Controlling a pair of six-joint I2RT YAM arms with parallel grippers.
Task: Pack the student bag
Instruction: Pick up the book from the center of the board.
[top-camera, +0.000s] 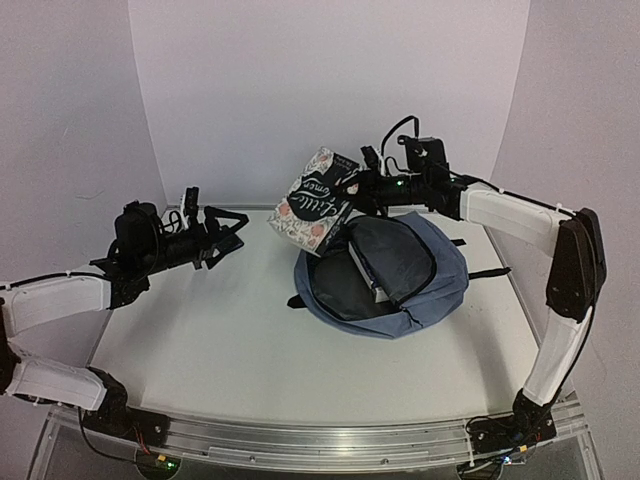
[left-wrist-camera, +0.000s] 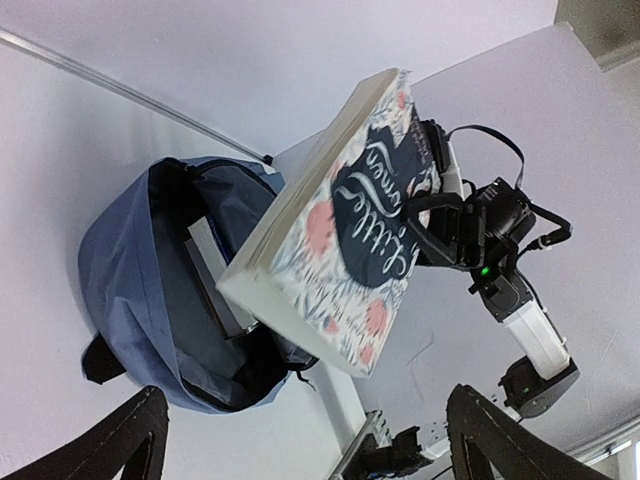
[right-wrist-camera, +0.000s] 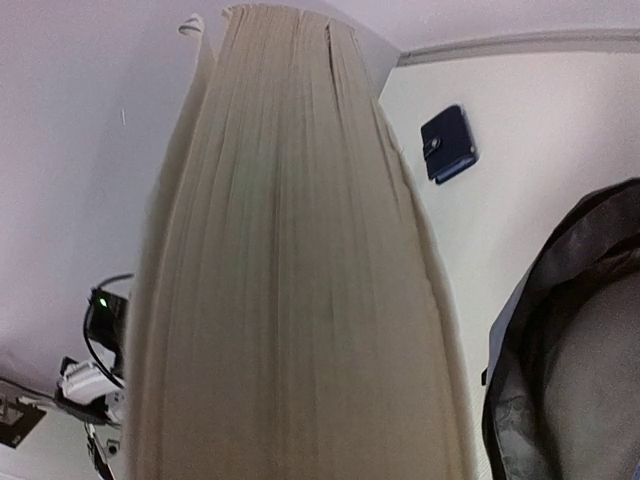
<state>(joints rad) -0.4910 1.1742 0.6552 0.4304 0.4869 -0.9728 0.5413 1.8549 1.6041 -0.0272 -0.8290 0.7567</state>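
Clamping a book (top-camera: 313, 200) in the right claw (top-camera: 352, 190) just above the open bag (top-camera: 445, 285) lying on the desk (top-camera: 220, 335), seemingly tilting it for sliding in beside a second book (top-camera: 367, 272); holding the left claw (top-camera: 232, 230) spread, well clear.

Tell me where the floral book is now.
In the top view the book is in the air at the far centre, held by the right hand, just above the left rim of the open bag.
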